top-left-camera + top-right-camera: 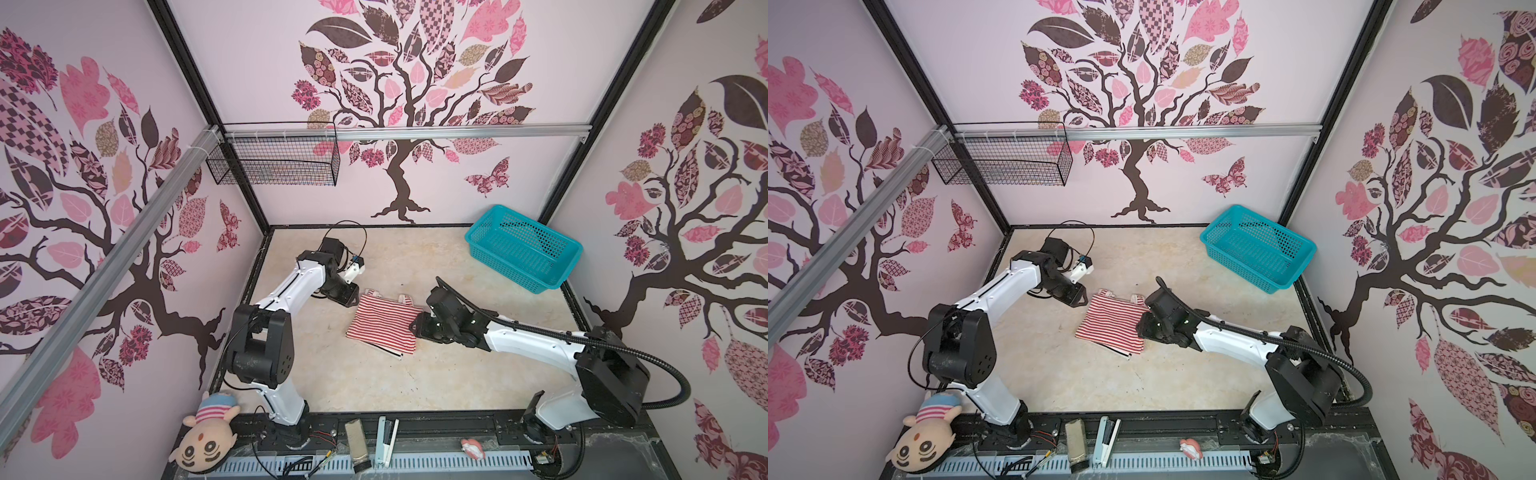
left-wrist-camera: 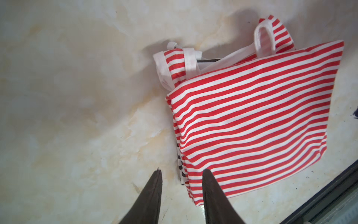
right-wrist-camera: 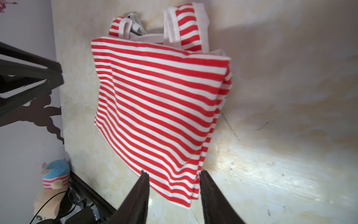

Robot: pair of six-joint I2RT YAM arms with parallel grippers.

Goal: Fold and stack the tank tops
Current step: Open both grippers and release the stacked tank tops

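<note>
The red-and-white tank top [image 1: 384, 324] [image 1: 1111, 322] lies folded on the marbled tabletop, its pale straps toward the back wall. It covers the black-and-white tank top [image 2: 180, 166], of which only a thin striped edge shows [image 1: 392, 354]. My left gripper [image 1: 349, 297] [image 2: 182, 171] is open at the stack's back left corner, one finger over the red stripes, nothing pinched. At the stack's right edge my right gripper [image 1: 415, 326] [image 3: 172, 173] is open, and a corner of the red-and-white top [image 3: 160, 100] lies loose between its fingers.
A teal plastic basket [image 1: 523, 249] stands at the back right. A black wire basket [image 1: 274, 160] hangs on the back wall. A plush doll [image 1: 208, 432] lies at the front left, beside a stapler [image 1: 386, 442] on the front rail.
</note>
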